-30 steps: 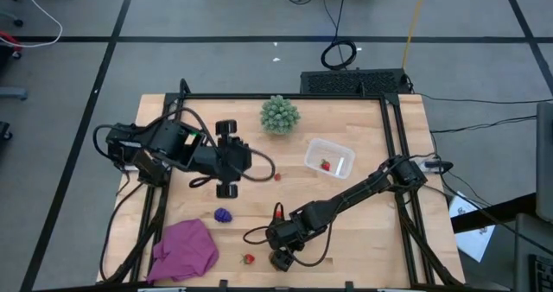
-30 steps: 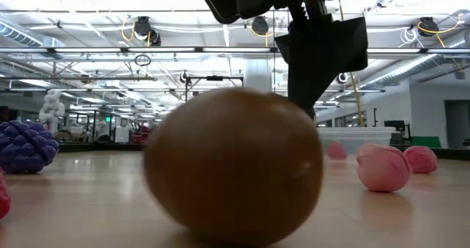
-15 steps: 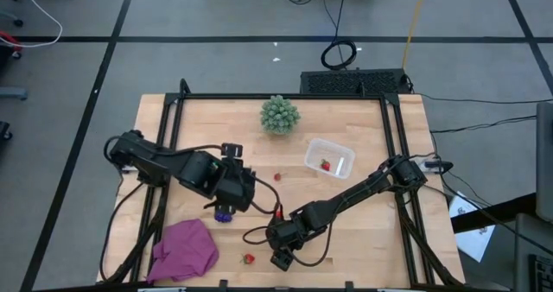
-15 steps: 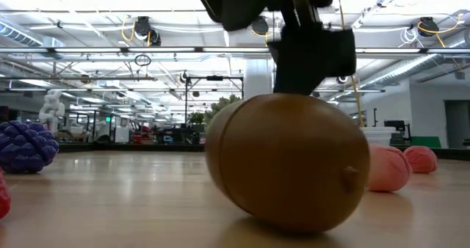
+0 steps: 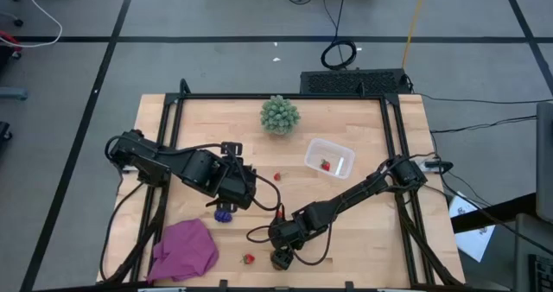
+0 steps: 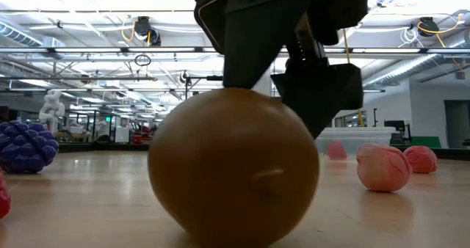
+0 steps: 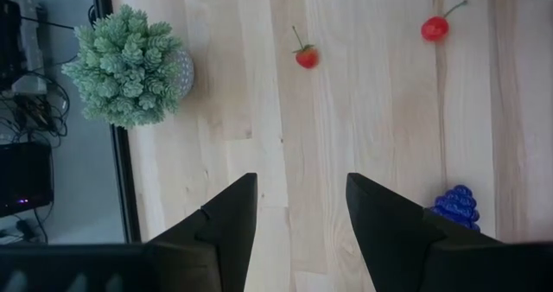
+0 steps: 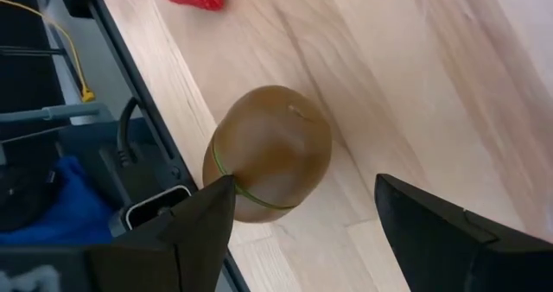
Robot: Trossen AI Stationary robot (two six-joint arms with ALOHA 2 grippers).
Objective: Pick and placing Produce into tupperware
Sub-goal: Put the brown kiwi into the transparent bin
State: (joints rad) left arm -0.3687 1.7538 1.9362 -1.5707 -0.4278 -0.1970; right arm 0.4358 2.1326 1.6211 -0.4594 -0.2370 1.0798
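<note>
Two grippers are over the table [image 5: 363,214]. The right gripper [image 8: 304,207], near the front edge, has its fingers spread with the brown kiwi [image 8: 268,152] lying on the wood just beyond them, one finger at its side, not clamped. The left gripper [image 7: 301,207] hangs open beside the purple grape cluster [image 5: 225,212]. A strawberry [image 5: 248,258] lies near the front edge. The tupperware [image 5: 330,157], toward the back right corner, holds one red berry [image 5: 325,164].

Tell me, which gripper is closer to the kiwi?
The right. The right gripper hangs open right at the kiwi, one finger at its side. The left gripper is farther off across the table, above the grapes.
</note>
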